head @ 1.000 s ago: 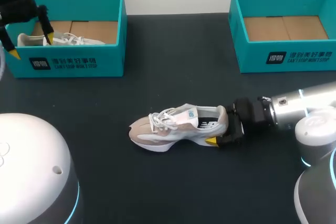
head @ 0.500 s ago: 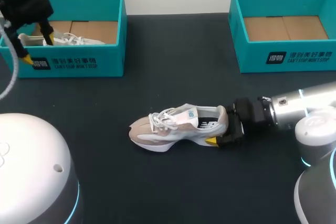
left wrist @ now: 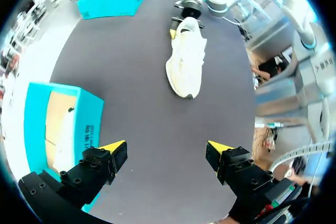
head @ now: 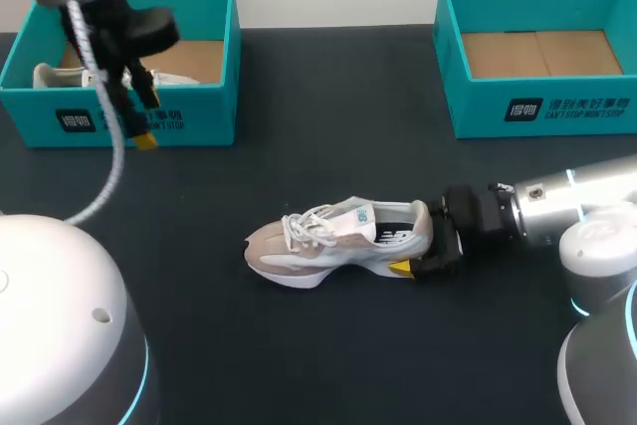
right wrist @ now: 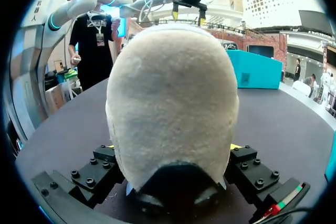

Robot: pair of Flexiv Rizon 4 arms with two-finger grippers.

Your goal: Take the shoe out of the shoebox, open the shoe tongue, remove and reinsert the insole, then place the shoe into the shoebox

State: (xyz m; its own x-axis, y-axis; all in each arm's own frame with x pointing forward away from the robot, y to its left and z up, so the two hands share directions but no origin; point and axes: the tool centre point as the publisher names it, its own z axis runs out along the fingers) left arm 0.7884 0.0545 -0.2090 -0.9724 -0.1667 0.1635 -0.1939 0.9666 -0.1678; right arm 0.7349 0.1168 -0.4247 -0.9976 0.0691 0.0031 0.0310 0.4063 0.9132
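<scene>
One shoe (head: pixel 333 242) stands mid-table in the head view, with the right gripper (head: pixel 413 239) at its heel and the left gripper (head: pixel 147 118) over the left box's (head: pixel 199 111) front wall. Left wrist view: fingers spread, nothing between them. Right wrist view: fingers clamp the heel from both sides.

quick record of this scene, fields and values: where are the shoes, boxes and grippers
shoe: on its sole on the table, toe toward my left
right gripper: shut on the shoe's heel
left gripper: open, holding nothing, above the table in front of the left shoebox
left shoebox: holds a second shoe
right shoebox: bare cardboard floor showing
</scene>
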